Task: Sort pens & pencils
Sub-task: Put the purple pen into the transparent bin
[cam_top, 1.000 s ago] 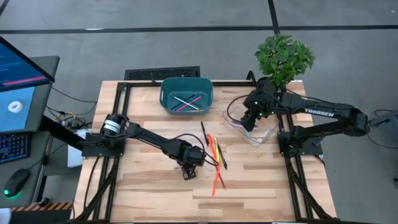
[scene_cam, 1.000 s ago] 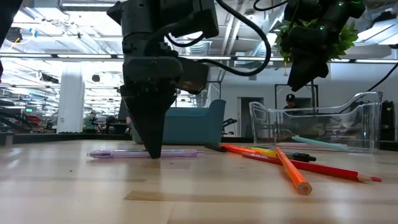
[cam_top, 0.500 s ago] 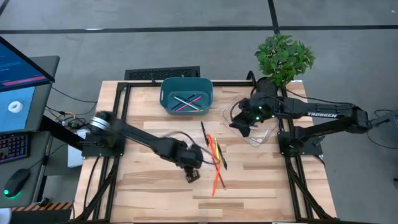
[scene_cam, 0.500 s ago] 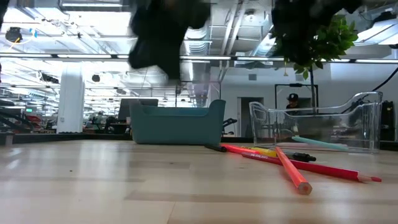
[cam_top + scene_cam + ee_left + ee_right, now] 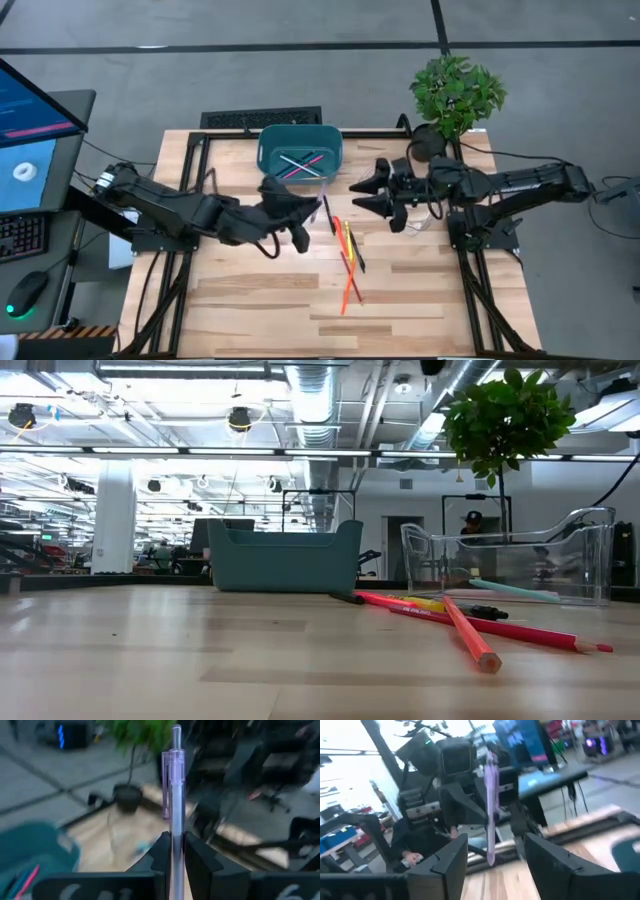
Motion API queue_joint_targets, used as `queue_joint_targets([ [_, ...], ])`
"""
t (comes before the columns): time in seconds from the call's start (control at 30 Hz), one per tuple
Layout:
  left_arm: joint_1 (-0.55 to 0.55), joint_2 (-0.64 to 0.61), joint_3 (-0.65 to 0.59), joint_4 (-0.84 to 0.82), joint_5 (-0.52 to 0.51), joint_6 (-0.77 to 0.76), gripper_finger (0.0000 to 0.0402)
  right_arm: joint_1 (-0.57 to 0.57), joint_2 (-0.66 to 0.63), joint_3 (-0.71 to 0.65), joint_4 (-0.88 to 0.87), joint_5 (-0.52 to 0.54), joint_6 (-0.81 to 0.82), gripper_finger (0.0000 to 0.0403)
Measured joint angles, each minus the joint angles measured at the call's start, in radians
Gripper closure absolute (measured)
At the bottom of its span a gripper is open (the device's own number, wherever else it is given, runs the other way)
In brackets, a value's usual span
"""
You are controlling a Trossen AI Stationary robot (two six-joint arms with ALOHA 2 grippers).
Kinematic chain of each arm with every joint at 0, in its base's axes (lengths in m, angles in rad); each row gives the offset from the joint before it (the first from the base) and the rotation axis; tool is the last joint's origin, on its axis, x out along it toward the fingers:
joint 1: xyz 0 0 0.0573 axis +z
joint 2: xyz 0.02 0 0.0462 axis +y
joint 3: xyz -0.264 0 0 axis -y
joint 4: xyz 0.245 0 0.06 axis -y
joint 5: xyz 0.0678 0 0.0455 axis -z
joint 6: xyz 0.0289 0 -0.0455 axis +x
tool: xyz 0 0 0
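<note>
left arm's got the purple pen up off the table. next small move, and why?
Probably carry it across to the right gripper for it to take. The left gripper is shut on the purple pen, held above the table close to the right gripper, whose jaws are parted.

Black jointed arms, looped black cables

The near half of the bench (image 5: 250, 300) is mostly bare wood between the black rails along its left and right sides. At mid-bench a loose cluster of pens and pencils (image 5: 346, 250) lies flat. Above it the left gripper (image 5: 312, 208), clamped on a purple pen (image 5: 176, 795), faces the right gripper (image 5: 368, 193), jaws parted; only a narrow gap separates them. Along the far edge stand the teal bin (image 5: 300, 152), the clear tray (image 5: 520, 560) and a potted plant (image 5: 455, 92).
</note>
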Motion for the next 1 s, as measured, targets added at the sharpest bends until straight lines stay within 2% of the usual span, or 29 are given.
queue_joint_targets([
  [0.17, 0.027, 0.017, -0.003, 0.1, 0.041, 0.124, 0.0372, -0.003, 0.072, 0.03, 0.085, -0.004, -0.028, 0.0175],
  [0.4, 0.069, 0.029, -0.002, 0.11, 0.112, 0.141, 0.0371, -0.03, 0.17, 0.141, 0.065, -0.062, -0.079, 0.0153],
  [0.67, 0.074, 0.027, -0.001, 0.111, 0.107, 0.167, 0.037, -0.059, 0.236, 0.214, 0.053, -0.084, -0.099, 0.0158],
  [0.77, 0.074, 0.027, -0.001, 0.103, 0.107, 0.167, 0.037, -0.059, 0.248, 0.236, 0.023, -0.099, -0.105, 0.0196],
  [0.93, 0.073, 0.027, -0.001, 0.101, 0.102, 0.172, 0.037, -0.059, 0.25, 0.27, -0.046, -0.106, -0.158, 0.0355],
  [1.0, 0.073, 0.027, -0.001, 0.095, 0.109, 0.17, 0.037, -0.059, 0.248, 0.272, -0.057, -0.102, -0.171, 0.0353],
])
